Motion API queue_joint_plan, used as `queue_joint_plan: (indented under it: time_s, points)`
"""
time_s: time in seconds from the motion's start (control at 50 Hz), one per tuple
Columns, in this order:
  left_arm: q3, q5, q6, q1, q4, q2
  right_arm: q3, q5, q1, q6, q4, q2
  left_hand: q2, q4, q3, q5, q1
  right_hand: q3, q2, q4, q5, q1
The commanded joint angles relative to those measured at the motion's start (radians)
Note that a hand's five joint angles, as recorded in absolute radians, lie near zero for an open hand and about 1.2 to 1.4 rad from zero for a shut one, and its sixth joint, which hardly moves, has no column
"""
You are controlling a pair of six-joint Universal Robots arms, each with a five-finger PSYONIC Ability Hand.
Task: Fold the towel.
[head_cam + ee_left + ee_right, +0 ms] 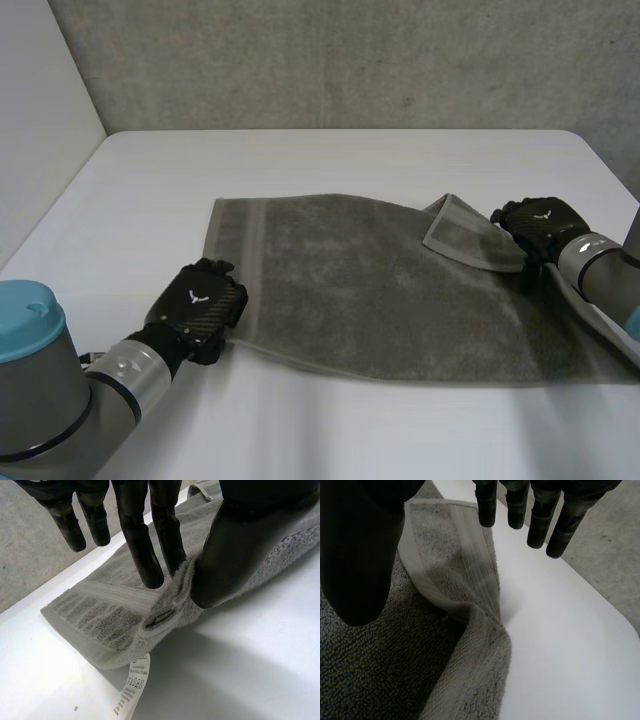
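The towel (380, 290) is lying mostly flat on the tabletop (300, 160), so the folding is barely beginning. The left hand (200, 300) is pinching the towel's near corner. The right hand (540, 225) is hovering with straight, unclenched fingers at its far corner, which is already flipped over.

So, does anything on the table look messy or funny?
Yes. The grey terry towel lies mostly flat, but its far corner by the right robot hand is flipped back onto it. At the near left corner, the left robot hand pinches up a ridge, and a white printed label pokes out.
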Motion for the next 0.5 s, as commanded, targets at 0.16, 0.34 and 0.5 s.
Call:
queue_joint_plan:
  time_s: [0.16, 0.34, 0.5]
  points:
    - [-0.001, 0.001, -0.001, 0.001, 0.0, -0.006, -0.157, 0.011, -0.01, -0.112, -0.05, 0.165, -0.011, -0.056, -0.042, -0.008, -0.007, -0.05, -0.073, -0.078, -0.06, -0.057]
    - [0.001, -0.001, -0.001, 0.002, 0.0, -0.009, -0.329, 0.169, -0.013, -0.082, -0.163, 0.222, -0.011, -0.056, -0.042, -0.008, -0.007, -0.05, -0.073, -0.078, -0.06, -0.057]
    - [0.001, -0.001, -0.001, 0.005, 0.0, -0.009, -0.475, 0.304, -0.08, -0.037, -0.189, 0.308, -0.011, -0.056, -0.042, -0.008, -0.007, -0.05, -0.073, -0.078, -0.06, -0.057]
